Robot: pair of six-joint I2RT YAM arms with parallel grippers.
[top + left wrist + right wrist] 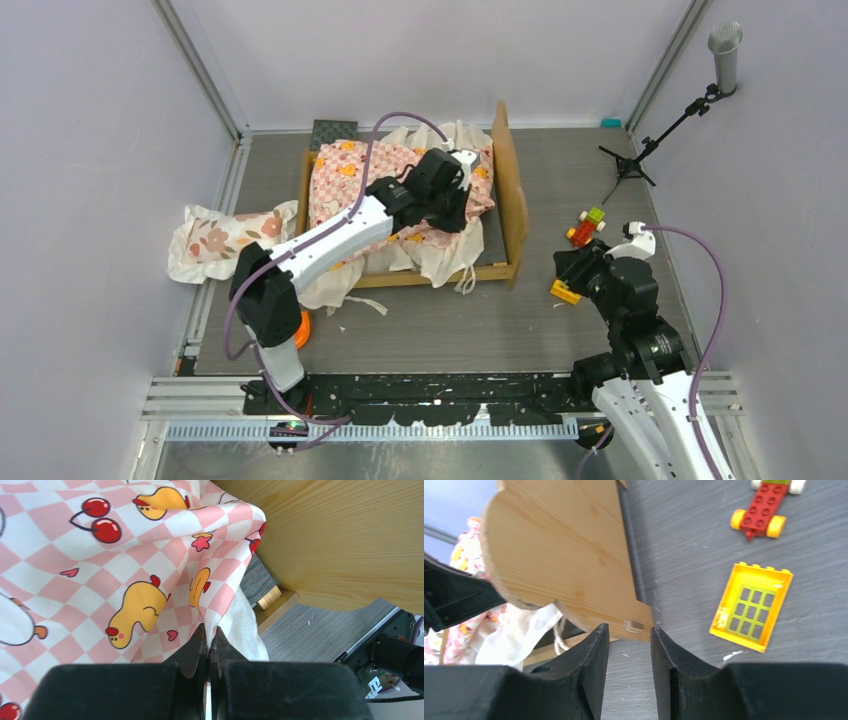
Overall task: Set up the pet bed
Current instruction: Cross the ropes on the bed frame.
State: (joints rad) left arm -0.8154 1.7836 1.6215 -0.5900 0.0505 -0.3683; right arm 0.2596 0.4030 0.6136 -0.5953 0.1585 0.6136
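- The pet bed sits on the grey bench, a little toward 12 o'clock from the middle of the top view.
- Its wooden headboard stands up at the bed's 3 o'clock end.
- A pink checked sheet with ducks and cherries lies over the bed. Its white frill hangs over the 6 o'clock side.
- The left arm reaches over the bed. The left jaws are together, clamped on a fold of the sheet close to the headboard.
- The right arm is over the bench at about 4 o'clock from the bed. The right jaws are apart and hold nothing. In the right wrist view, the low corner of the headboard shows just past them.
- A flowery pillow lies on the bench just beside the bed, at its 9 o'clock end.
- A red toy car sits at 3 o'clock from the bed.
- A yellow window block lies at 4 o'clock from the bed, near the right arm.
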